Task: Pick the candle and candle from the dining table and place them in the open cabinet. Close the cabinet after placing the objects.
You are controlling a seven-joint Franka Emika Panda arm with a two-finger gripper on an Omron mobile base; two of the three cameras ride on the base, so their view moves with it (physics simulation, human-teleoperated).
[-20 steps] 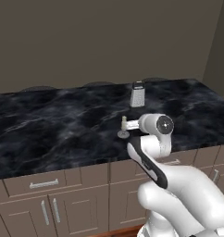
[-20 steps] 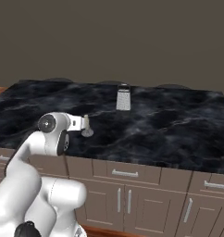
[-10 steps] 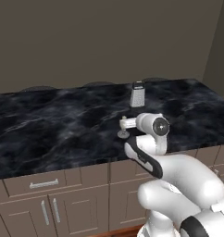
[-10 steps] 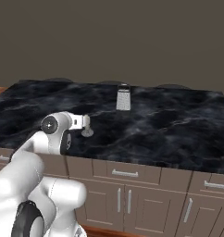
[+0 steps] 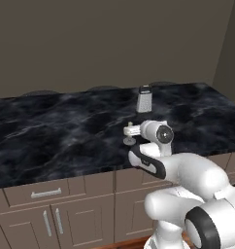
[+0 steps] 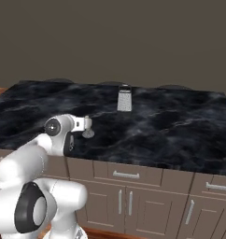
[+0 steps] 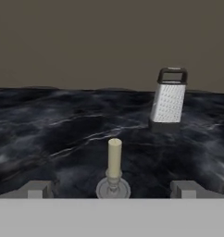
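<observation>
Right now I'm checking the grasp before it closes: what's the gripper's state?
Gripper: open, holding nothing; the candle stands upright between its fingertips, untouched, on the table.

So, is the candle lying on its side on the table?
No, in the hand view the candle stands upright on its round grey base, between the tips of the open gripper, on the dining table.

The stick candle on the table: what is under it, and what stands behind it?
The candle stands upright in a round grey dish base on the black marble table. Behind it, apart, stands a box grater. The base's front edge is hidden.
</observation>
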